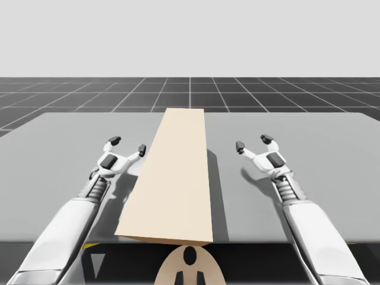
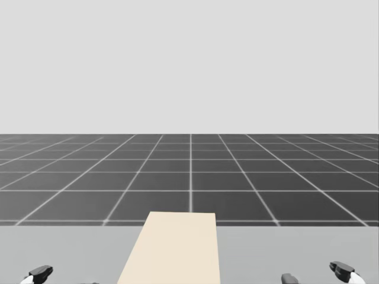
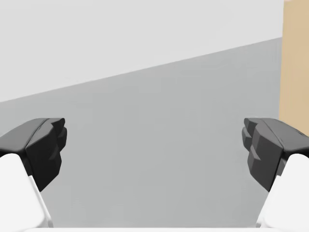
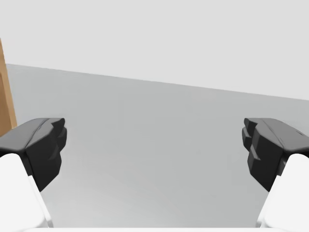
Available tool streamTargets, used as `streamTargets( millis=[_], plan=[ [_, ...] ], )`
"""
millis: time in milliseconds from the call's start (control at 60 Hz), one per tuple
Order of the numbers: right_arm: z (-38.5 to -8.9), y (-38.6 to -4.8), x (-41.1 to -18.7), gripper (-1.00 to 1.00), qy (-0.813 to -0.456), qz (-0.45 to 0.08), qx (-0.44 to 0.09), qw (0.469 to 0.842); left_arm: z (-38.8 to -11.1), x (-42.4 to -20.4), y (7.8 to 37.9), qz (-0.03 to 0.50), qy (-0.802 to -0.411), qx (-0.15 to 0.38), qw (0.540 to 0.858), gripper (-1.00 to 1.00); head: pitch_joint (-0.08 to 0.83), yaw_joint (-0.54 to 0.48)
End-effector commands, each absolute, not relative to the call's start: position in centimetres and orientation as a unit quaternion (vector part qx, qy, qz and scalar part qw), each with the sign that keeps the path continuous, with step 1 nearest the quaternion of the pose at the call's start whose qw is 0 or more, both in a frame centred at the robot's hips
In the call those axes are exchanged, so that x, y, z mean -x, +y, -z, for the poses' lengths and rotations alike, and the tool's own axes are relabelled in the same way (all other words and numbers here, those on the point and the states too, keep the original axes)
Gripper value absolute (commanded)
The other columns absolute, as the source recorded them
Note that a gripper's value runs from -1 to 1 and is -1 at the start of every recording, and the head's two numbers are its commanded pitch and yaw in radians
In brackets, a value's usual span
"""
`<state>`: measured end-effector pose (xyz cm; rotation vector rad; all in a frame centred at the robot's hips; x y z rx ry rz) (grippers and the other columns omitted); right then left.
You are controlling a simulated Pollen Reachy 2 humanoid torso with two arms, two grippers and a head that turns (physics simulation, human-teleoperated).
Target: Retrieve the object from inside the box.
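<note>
Beige and plain-faced, the long box lies lengthwise down the middle of the grey worktop, its near end at the near edge and its length running toward the far edge. Its top is one unbroken face, so I cannot tell what lies inside. My left tool is over the worktop on the box's left side, near its long wall but apart from it, fingers spread wide with only bare worktop between them. My right tool is on the box's right side, a little further from the wall, also spread wide and holding nothing. Both point toward the far edge, beyond which stretches a dark gridded floor.
</note>
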<state>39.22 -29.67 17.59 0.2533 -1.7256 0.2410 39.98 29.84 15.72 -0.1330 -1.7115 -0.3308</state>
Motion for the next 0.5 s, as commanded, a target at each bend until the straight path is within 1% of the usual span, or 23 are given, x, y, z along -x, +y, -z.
streamTargets(
  millis=[17,67,183,200,367,500],
  plan=[
    [-17.4,-28.6,-38.6,-1.0,-0.753,-0.151,-0.147,0.624,-15.1,-38.8,28.3,0.233,-0.733,0.103,0.63,-1.0,0.006,0.0],
    [-17.4,-28.3,-38.3,-1.0,-0.749,-0.169,-0.161,0.62,-14.8,-38.3,27.8,0.269,-0.727,0.117,0.621,-1.0,0.006,0.0],
    [-17.2,-27.4,-37.7,-1.0,-0.746,-0.205,-0.178,0.608,-14.4,-37.3,26.9,0.322,-0.716,0.137,0.604,-1.0,0.006,0.0],
    [-17.1,-27.1,-37.4,-1.0,-0.744,-0.217,-0.186,0.604,-14.3,-37.0,26.6,0.336,-0.711,0.147,0.599,-1.0,0.006,0.0],
    [-16.9,-25.9,-36.4,-1.0,-0.738,-0.26,-0.225,0.58,-14.2,-35.8,25.7,0.382,-0.695,0.187,0.58,-1.0,0.007,0.0],
    [-16.2,-24.9,-35.7,-1.0,-0.735,-0.287,-0.246,0.563,-14.2,-35.2,25.3,0.401,-0.686,0.207,0.57,-1.0,0.01,0.0]
  ],
)
